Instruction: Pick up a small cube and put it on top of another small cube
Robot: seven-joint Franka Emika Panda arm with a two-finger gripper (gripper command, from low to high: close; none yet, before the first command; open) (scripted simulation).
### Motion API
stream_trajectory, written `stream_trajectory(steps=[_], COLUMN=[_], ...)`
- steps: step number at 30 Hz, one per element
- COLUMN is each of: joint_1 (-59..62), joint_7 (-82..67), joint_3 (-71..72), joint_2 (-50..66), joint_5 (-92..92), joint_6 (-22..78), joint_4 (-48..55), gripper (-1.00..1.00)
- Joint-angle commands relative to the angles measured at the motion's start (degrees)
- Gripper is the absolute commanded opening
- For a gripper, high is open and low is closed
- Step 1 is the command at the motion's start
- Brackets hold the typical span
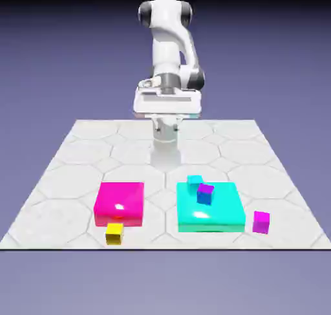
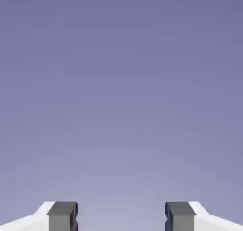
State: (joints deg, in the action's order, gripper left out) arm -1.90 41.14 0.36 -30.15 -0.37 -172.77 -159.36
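A blue cube (image 1: 205, 194) sits on the teal slab (image 1: 216, 218) at lower right; the gripper (image 2: 121, 216) gapes empty, its view showing only backdrop.

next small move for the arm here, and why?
Probably tip the hand down toward the table and move toward a small cube, perhaps the free-standing small yellow cube. The gripper is open and empty, its fingers wide apart; the hand view shows only backdrop, so no cube is in sight, and the hand hangs high near the base.
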Motion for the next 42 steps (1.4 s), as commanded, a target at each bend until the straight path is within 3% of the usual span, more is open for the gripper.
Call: stream_trajectory(steps=[1, 26, 33, 34, 42], joint_1=[-1.0, -26.0, -27.8, -27.8, -25.2], joint_7=[-1.1, -28.4, -27.2, -27.2, -27.2], joint_3=[0.3, 7.8, 5.8, 5.8, 6.7], joint_2=[2.1, 54.0, 63.7, 63.7, 49.2], joint_5=[-0.3, -7.9, -10.1, -10.1, -7.0], joint_6=[1.0, 26.6, 19.4, 19.4, 28.4], joint_4=[1.4, 35.4, 37.5, 37.5, 32.0], gripper=[0.00, 0.00, 0.00, -1.00, -1.00])
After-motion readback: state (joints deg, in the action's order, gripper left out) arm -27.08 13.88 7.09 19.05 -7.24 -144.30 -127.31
